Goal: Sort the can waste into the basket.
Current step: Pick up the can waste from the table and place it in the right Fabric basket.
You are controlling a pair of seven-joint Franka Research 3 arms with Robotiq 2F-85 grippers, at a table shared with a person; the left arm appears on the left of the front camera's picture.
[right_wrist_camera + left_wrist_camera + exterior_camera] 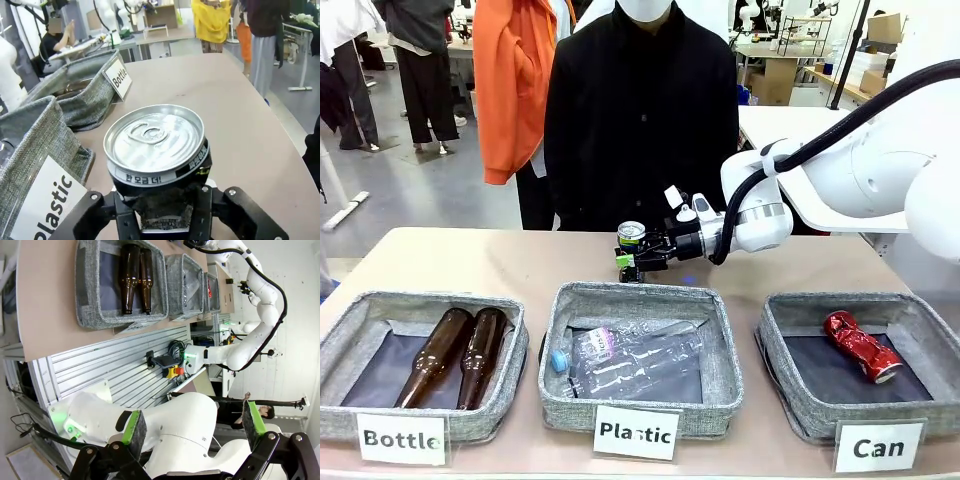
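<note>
My right gripper is shut on a dark can with a silver top, held upright just behind the Plastic basket. In the right wrist view the can stands between the gripper fingers, its printed band facing me. A dented red can lies inside the grey basket labelled "Can" at the right. My left gripper is open and holds nothing. It hangs off the table's near side, beside the arm's base.
The "Plastic" basket in the middle holds clear bottles. The "Bottle" basket at the left holds two brown glass bottles. A person in black stands at the far edge. Bare tabletop lies behind the baskets.
</note>
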